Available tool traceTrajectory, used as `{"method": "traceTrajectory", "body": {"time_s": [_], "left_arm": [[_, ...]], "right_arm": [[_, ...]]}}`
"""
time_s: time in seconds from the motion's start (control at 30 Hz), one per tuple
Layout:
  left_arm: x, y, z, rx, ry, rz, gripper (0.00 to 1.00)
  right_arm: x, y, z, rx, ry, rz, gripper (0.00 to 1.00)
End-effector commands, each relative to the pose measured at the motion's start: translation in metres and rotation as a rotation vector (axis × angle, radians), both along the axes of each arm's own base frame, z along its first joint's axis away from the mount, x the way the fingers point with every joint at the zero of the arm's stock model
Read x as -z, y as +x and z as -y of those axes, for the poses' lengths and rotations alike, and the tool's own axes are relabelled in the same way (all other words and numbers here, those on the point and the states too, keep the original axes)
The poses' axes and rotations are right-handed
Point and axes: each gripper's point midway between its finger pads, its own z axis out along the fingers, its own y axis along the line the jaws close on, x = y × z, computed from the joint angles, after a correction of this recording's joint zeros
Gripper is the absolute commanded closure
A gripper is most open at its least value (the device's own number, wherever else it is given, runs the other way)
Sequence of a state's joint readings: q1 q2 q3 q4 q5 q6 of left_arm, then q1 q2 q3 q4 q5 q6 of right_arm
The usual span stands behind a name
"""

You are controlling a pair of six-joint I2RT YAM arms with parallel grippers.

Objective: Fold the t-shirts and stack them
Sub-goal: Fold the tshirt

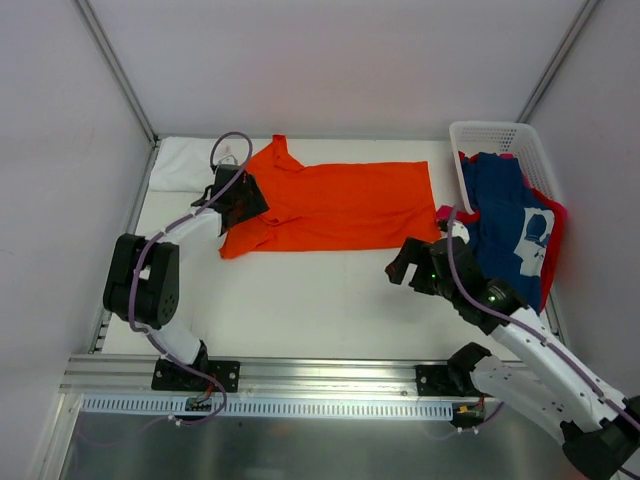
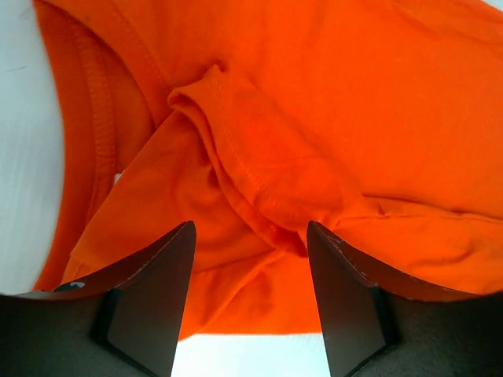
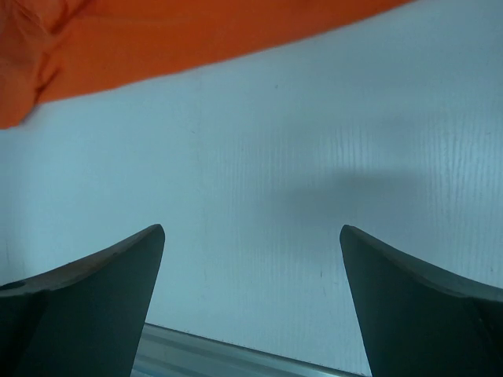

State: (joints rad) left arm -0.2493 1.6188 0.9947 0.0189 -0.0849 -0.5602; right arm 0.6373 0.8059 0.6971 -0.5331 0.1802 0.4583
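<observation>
The bright orange t-shirt [image 1: 340, 205] lies spread flat across the back of the table, collar end to the left. My left gripper [image 1: 240, 200] is down over that collar end. In the left wrist view its fingers [image 2: 161, 290] stand apart, with a bunched orange sleeve fold [image 2: 259, 173] lying between and beyond them, not pinched. My right gripper [image 1: 405, 265] hovers open over bare table just below the shirt's right end, and the shirt's near side edge shows at the top of the right wrist view. A white t-shirt [image 1: 182, 165] lies at the back left. A navy t-shirt [image 1: 505, 215] with white print and a pink-red one [image 1: 553, 250] spill from the basket.
The white lattice basket [image 1: 500, 135] stands at the back right against the wall. White walls close in the table on three sides. A metal rail [image 1: 300, 375] runs along the near edge, where both arm bases are bolted.
</observation>
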Motion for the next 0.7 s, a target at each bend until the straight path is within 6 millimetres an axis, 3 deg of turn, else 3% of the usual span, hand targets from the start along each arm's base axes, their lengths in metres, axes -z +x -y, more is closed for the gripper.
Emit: {"method": "traceTrajectory", "body": {"time_s": [0.0,0.2,0.43,0.53,0.57,0.63,0.67], "left_arm": [[-0.02,0.03,0.017,0.004,-0.094,0.059,0.41],[0.001,0.051,0.022,-0.002,-0.084,0.023,0.44],[0.004,0.06,0.019,0.007,-0.037,0.031,0.47],[-0.006,0.053,0.013,0.005,-0.021,0.049,0.47],[-0.019,0.052,0.009,-0.009,-0.009,0.077,0.47],[-0.02,0.042,-0.001,-0.039,0.027,0.07,0.46],[-0.03,0.04,-0.011,-0.074,0.054,0.094,0.46]], "right_arm": [[-0.025,-0.002,0.022,0.049,-0.036,0.084,0.01],[-0.04,0.006,0.018,0.011,-0.074,0.092,0.0],[-0.031,0.018,0.01,-0.016,-0.14,0.045,0.01],[-0.024,0.02,0.006,-0.02,-0.141,0.031,0.01],[-0.021,0.021,0.005,-0.022,-0.139,0.025,0.01],[-0.014,0.021,0.003,-0.023,-0.137,0.014,0.01],[-0.011,0.021,0.001,-0.028,-0.131,0.005,0.01]]}}
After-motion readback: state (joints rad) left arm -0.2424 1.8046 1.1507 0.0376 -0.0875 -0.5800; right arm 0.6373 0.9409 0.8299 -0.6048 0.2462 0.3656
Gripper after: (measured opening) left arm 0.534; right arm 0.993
